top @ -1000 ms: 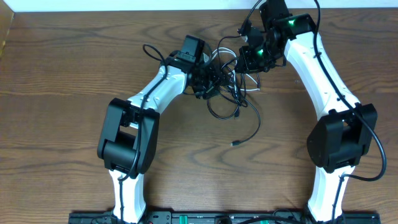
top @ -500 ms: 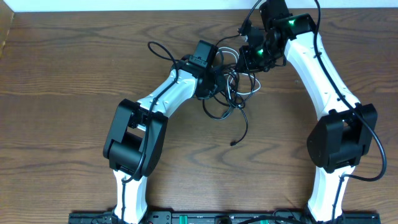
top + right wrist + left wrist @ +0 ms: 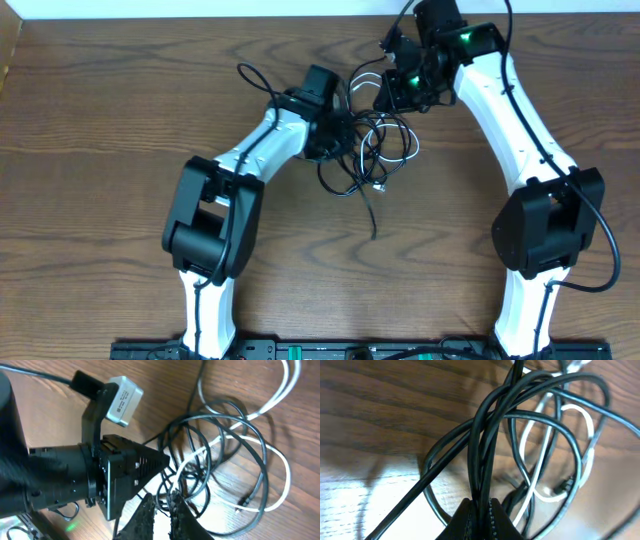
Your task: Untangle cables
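The cables (image 3: 378, 140) lie as a tangle of thin black and white cords at the table's far middle. One black tail (image 3: 370, 212) trails toward the front. My left gripper (image 3: 337, 135) is at the tangle's left side. In the left wrist view it (image 3: 480, 504) is shut on a bundle of black strands (image 3: 487, 435), with a white cord (image 3: 585, 425) looping behind them. My right gripper (image 3: 396, 92) is at the tangle's far right. Its fingers (image 3: 162, 501) stand a narrow gap apart over black loops (image 3: 225, 425), a thin strand crossing at their tips. The white cord (image 3: 280, 465) curls to the right.
The left arm's own thicker wire (image 3: 255, 82) loops in the air left of the tangle. The left gripper's black wedge (image 3: 135, 467) and its small camera box (image 3: 122, 397) sit close beside my right fingers. The table's back edge (image 3: 200, 22) runs just behind.
The left gripper has shut on the black strands. The tangle has drawn together, and its loose tail has swung left. The right gripper's fingers have parted slightly.
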Tool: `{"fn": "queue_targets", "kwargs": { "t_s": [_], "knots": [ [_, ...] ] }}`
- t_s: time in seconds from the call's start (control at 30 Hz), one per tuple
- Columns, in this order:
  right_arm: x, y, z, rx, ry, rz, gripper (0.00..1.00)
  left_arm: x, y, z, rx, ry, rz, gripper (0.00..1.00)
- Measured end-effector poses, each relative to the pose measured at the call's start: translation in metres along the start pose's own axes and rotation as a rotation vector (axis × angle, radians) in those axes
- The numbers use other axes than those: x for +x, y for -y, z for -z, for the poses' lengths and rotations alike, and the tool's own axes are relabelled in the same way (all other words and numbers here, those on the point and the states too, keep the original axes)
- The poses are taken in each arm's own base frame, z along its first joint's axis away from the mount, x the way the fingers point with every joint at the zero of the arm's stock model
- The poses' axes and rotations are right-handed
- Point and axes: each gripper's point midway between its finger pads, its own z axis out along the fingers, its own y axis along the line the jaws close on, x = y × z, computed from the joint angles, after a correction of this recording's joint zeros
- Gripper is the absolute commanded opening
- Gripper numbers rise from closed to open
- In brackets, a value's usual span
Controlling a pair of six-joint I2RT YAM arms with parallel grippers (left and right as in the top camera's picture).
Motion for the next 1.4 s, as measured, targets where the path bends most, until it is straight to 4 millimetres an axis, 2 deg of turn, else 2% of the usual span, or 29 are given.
{"fn": "queue_targets", "kwargs": {
  "t_s": [0.13, 0.43, 0.67, 0.83, 1.17, 1.4],
  "knots": [
    [0.002, -0.007, -0.014, -0.002, -0.017, -0.03, 0.2, -0.002, 0.003, 0.01, 0.116, -0.059, -0.015, 0.08],
    [0.022, 0.008, -0.067, 0.023, -0.141, -0.139, 0.23, -0.017, -0.004, 0.036, 0.292, -0.104, 0.036, 0.08],
    [0.035, 0.0, -0.091, 0.025, -0.199, -0.13, 0.23, -0.012, 0.003, 0.037, 0.325, -0.127, 0.031, 0.07],
    [0.04, -0.003, -0.096, 0.032, -0.215, -0.124, 0.23, -0.01, 0.001, 0.035, 0.316, -0.134, 0.035, 0.08],
    [0.045, 0.005, -0.104, 0.056, -0.238, -0.136, 0.21, -0.011, -0.002, 0.033, 0.292, -0.126, 0.038, 0.08],
    [0.043, 0.01, -0.103, 0.061, -0.228, -0.145, 0.3, -0.01, -0.019, 0.025, 0.172, -0.1, 0.069, 0.07]
  ]
}}
